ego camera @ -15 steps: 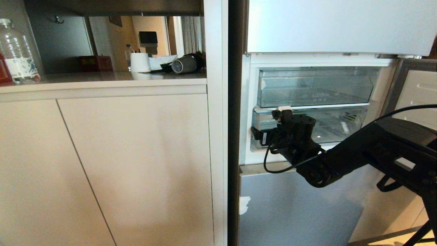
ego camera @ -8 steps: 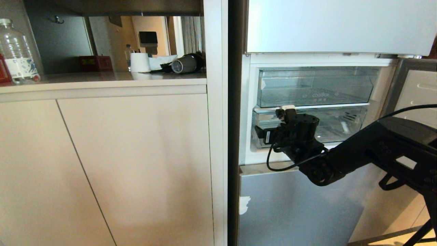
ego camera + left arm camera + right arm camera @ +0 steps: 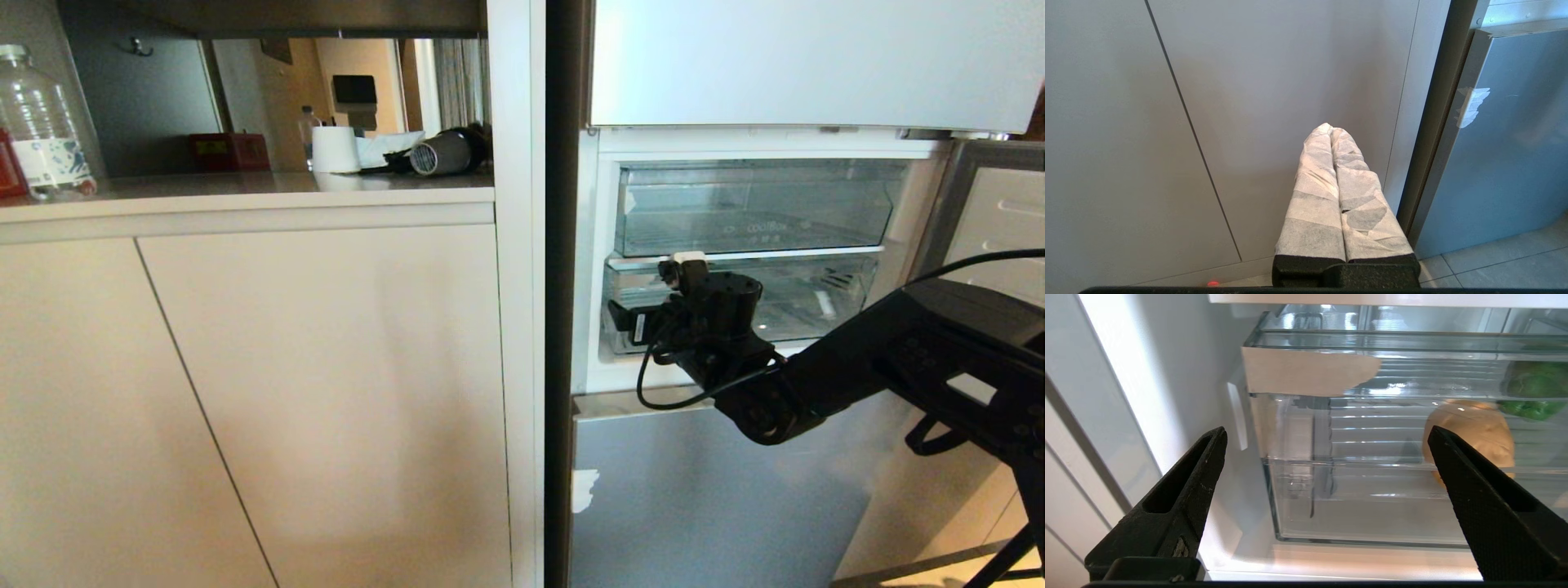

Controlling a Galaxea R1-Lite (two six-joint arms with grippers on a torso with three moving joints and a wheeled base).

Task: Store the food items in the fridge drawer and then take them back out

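1. 2 clear drawers sit stacked in the open fridge; the lower fridge drawer [image 3: 1372, 473] holds 1 potato [image 3: 1468, 430] and 1 bell pepper [image 3: 1535, 390].
2. On the desk [image 3: 245, 196] above pale cabinets stands 1 water bottle [image 3: 41, 122].
3. The right end effector [image 3: 1327, 465], fingers wide apart, faces the drawer's front, the potato behind it. The left end effector [image 3: 1333, 132], fingers pressed together, faces the cabinets.

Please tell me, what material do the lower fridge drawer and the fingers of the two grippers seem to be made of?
The fridge drawer looks like clear glossy plastic: the potato shows through its wall, and it carries highlights. The right gripper has matte black textured fingers, probably rubber or plastic. The left gripper fingers are wrapped in white paper-like tape.
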